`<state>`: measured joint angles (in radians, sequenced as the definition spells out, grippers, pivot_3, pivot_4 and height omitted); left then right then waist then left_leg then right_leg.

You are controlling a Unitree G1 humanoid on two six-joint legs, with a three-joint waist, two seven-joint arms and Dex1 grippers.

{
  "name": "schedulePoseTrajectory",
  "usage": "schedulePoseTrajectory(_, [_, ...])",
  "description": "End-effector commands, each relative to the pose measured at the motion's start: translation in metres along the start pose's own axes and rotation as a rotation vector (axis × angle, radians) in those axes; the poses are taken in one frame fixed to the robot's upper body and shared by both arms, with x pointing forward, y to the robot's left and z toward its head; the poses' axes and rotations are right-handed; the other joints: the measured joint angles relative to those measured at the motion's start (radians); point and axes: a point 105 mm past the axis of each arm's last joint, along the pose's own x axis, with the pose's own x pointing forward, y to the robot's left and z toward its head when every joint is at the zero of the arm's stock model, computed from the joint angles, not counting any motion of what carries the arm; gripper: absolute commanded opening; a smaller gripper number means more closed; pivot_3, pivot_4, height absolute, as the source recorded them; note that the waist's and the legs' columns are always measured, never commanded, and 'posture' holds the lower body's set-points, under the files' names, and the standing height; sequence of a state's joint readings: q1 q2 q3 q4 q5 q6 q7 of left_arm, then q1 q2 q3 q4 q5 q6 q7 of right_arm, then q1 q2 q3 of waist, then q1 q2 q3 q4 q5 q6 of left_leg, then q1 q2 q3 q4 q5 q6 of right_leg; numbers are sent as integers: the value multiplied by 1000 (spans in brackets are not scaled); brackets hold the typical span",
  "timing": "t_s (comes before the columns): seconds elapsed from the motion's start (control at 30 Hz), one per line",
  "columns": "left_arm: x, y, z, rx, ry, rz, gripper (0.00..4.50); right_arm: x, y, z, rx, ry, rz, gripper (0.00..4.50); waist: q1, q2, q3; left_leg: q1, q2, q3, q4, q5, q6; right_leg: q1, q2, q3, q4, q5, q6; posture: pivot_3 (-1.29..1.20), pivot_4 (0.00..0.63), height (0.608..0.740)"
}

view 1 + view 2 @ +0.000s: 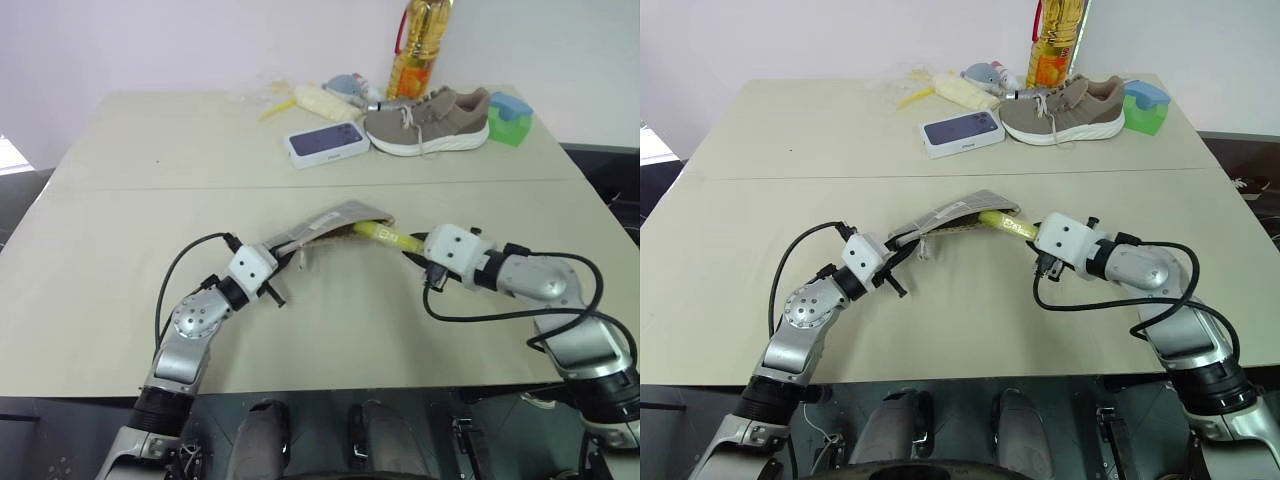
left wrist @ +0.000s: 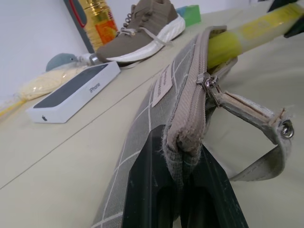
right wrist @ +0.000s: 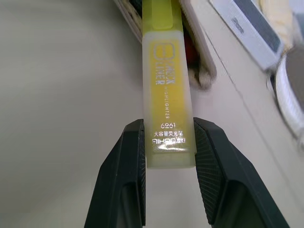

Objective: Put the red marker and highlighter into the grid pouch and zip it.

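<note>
Holding the highlighter (image 3: 167, 102) by its back end, your right tool (image 3: 167, 156) pokes its tip into the grid pouch (image 1: 335, 222). Your left tool (image 2: 183, 190) is clamped on the pouch's soft, floppy corner above the surface (image 1: 140, 260). The pen looks light, hard and slippery, so I'd grip it snugly.

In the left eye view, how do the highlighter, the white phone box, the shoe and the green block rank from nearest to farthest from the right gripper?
1. highlighter: held in the right gripper, its tip in the grid pouch.
2. white phone box: behind, toward the left.
3. shoe: farther back, about as distant as the box; too close to call.
4. green block: far right corner.
</note>
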<state>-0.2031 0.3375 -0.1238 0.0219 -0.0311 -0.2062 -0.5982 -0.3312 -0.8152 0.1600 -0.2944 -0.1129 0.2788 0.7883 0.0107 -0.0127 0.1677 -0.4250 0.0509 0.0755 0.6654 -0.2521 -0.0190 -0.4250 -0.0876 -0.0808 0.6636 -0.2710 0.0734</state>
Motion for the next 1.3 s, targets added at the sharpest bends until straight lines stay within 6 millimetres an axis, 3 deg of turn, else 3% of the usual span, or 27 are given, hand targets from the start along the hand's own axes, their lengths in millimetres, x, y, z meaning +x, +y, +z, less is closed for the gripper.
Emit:
schedulePoseTrajectory(0.03, [5,-9,20,34,-79,-61,0,3,-2,33,-237,-48,29,851,1,0,0,0,0,0,0,0,0,0,0,0,0,0,0,0,150,724])
schedulePoseTrajectory(0.27, [5,-18,24,28,-89,-98,0,14,3,47,-331,-73,59,851,2,0,0,0,0,0,0,0,0,0,0,0,0,0,0,0,150,724])
schedulePoseTrajectory(0.37, [4,-16,25,24,-86,-88,0,13,2,45,-308,-67,53,2233,2,0,0,0,0,0,0,0,0,0,0,0,0,0,0,0,150,724])
schedulePoseTrajectory(0.5, [4,-12,24,-4,-82,-61,0,8,-18,50,-252,-98,-56,4200,2,0,0,0,0,0,0,0,0,0,0,0,0,0,0,0,150,724])
schedulePoseTrajectory(0.67, [13,5,26,-144,-87,32,0,-14,-43,78,139,-320,-127,4200,2,0,0,0,0,0,1,0,0,0,0,0,1,0,0,0,150,724])
schedulePoseTrajectory(0.87, [33,13,33,-302,-114,72,0,-27,-26,93,458,-458,11,4200,3,-1,0,0,0,-1,1,0,0,2,0,0,0,0,0,0,150,724])
schedulePoseTrajectory(1.03, [47,13,43,-414,-153,87,0,-6,4,87,596,-394,54,4200,-2,-1,0,0,0,-1,1,0,0,2,0,0,0,0,0,0,150,724])
schedulePoseTrajectory(1.3, [51,15,49,-486,-175,99,0,35,13,86,720,-347,-20,4200,-1,-1,0,0,0,-2,1,0,0,1,0,0,1,0,0,0,150,724])
